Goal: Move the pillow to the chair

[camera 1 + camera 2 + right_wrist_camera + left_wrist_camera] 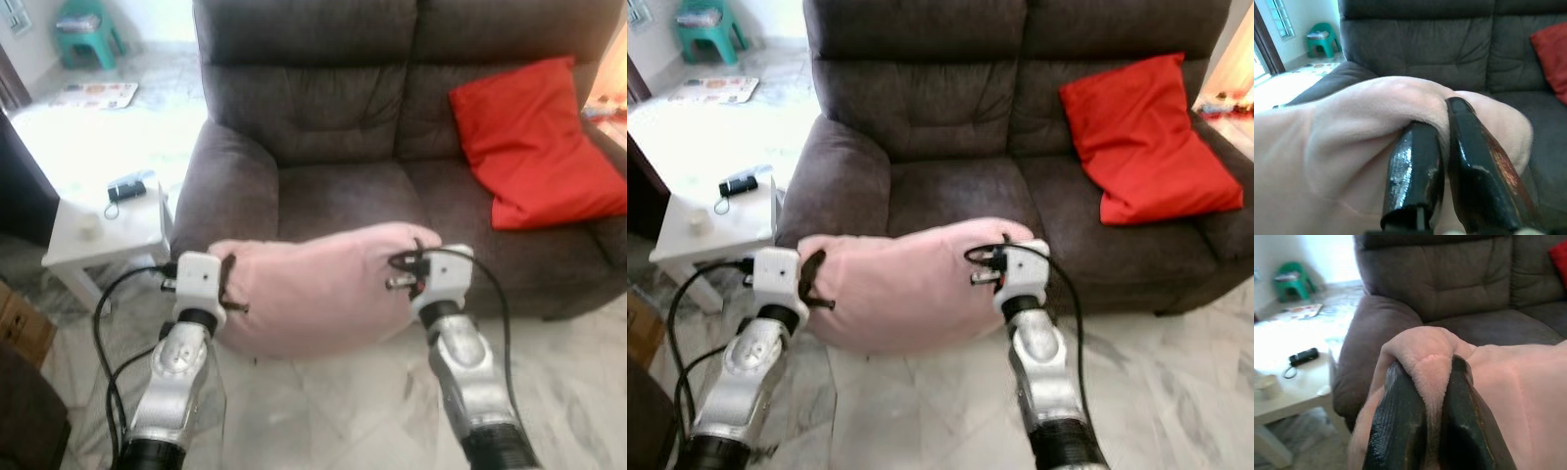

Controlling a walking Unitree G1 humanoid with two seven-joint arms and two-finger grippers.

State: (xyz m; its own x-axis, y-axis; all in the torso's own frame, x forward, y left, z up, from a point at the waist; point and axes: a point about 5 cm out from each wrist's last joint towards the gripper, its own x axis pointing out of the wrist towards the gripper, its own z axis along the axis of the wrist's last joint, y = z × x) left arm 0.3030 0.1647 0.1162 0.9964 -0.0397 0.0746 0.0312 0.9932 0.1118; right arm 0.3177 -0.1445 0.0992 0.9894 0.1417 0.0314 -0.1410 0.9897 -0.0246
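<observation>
Now pink pillow [313, 294] between left claw [229, 287] and right claw [409, 266].

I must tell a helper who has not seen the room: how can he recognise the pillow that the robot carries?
Find the dark brown sofa. Before its seat, the left gripper and right gripper pinch the ends of the pale pink pillow, held above the floor. The red pillow lies on the sofa.

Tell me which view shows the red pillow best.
The left eye view: the whole red pillow leans on the sofa backrest. The right eye view shows it similarly; both wrist views catch only a red edge.
</observation>
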